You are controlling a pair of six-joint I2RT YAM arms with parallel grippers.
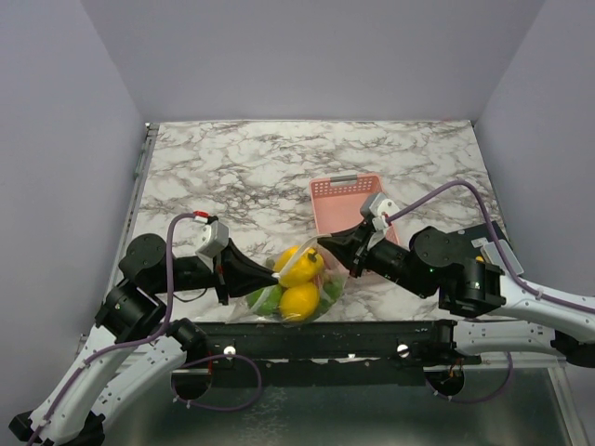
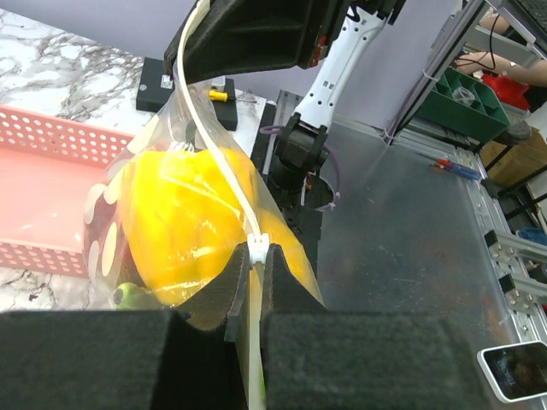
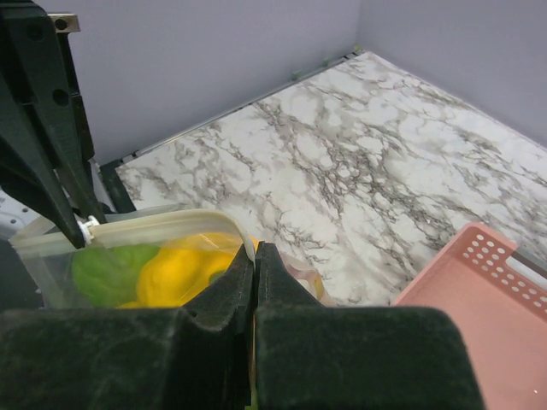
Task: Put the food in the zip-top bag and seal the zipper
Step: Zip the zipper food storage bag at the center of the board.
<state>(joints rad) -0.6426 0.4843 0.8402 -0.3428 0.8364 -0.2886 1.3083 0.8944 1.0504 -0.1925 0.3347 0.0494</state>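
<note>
The clear zip-top bag (image 1: 296, 290) hangs between my two grippers near the table's front edge. It holds yellow fruit (image 1: 299, 267), a green piece (image 1: 268, 299) and a red spotted piece (image 2: 100, 237). My left gripper (image 1: 276, 276) is shut on the bag's zipper (image 2: 224, 162) at its white slider. My right gripper (image 1: 322, 245) is shut on the other end of the zipper (image 3: 154, 225). The strip runs in a slack curve between the two grippers. In the right wrist view the yellow fruit (image 3: 179, 269) and green piece (image 3: 107, 272) show through the plastic.
The pink slotted basket (image 1: 346, 203) stands just behind the right gripper; it also shows in the left wrist view (image 2: 43, 192) and the right wrist view (image 3: 487, 299). Marble tabletop (image 1: 242, 177) extends behind. The black front rail (image 1: 325, 336) lies just below the bag.
</note>
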